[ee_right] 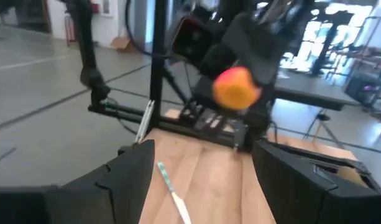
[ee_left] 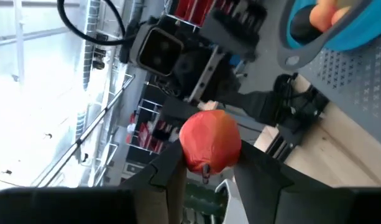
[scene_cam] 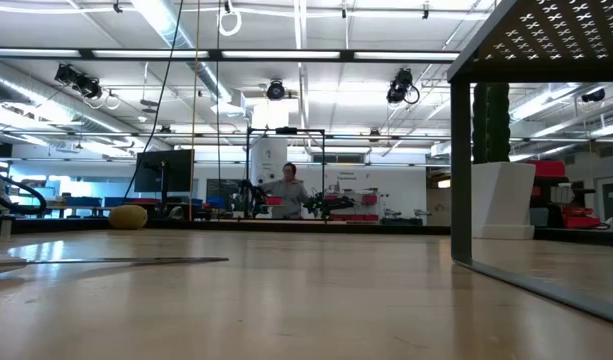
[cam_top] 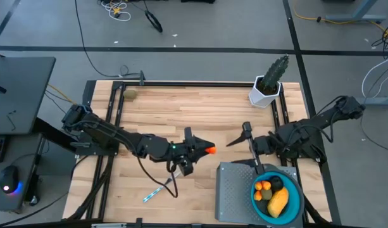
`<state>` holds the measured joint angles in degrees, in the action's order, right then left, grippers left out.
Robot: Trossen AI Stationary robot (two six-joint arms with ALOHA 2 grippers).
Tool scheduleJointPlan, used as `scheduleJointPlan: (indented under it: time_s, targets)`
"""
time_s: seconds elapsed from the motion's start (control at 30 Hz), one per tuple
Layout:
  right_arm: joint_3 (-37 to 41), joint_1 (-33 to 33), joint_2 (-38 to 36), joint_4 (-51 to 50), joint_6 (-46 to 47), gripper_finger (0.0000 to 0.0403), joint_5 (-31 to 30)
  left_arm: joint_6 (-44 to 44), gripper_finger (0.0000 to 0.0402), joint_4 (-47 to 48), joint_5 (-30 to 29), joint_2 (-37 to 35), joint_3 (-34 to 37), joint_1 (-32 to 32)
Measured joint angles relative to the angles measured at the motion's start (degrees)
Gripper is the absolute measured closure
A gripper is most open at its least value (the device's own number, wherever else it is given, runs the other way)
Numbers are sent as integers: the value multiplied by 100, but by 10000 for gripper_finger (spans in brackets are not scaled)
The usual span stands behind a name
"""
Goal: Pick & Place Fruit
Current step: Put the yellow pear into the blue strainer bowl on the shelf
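1 orange fruit (cam_top: 210, 150) pinched in left gripper (cam_top: 205, 148) mid-table; right gripper (cam_top: 239, 135) spread, empty, near blue bowl (cam_top: 296, 205).

This is a robotics lab or workshop in a large open hall. The low view shows a high ceiling with exposed ducts (scene_cam: 46, 85), long strip lights (scene_cam: 166, 25) and cameras hung on overhead rails (scene_cam: 401, 87). Far back, a person (scene_cam: 289, 188) stands among workstations with a monitor (scene_cam: 166, 172) and red storage bins (scene_cam: 356, 205). From above, a wooden desk (cam_top: 181, 107) framed in black metal rails sits on a grey concrete floor (cam_top: 200, 25) with loose cables (cam_top: 114, 9) trailing across it. A second dark desk (cam_top: 23, 82) beside it carries a computer mouse (cam_top: 9, 180).
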<state>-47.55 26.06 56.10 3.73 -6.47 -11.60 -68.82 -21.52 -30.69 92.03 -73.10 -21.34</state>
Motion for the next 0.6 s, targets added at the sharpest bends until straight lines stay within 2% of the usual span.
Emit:
scheduleJointPlan:
  time_s: [0.27, 0.4, 0.6]
  targets:
    - [2, -129, 525, 518, -29, 122, -85, -91, 274, 26, -84, 0, 0, 2]
    - [2, -237, 648, 928, -44, 122, -344, -90, 273, 146, -444, 0, 0, 1]
    - [2, -389, 760, 1558, -41, 122, -382, -65, 272, 241, -1038, 54, 0, 2]
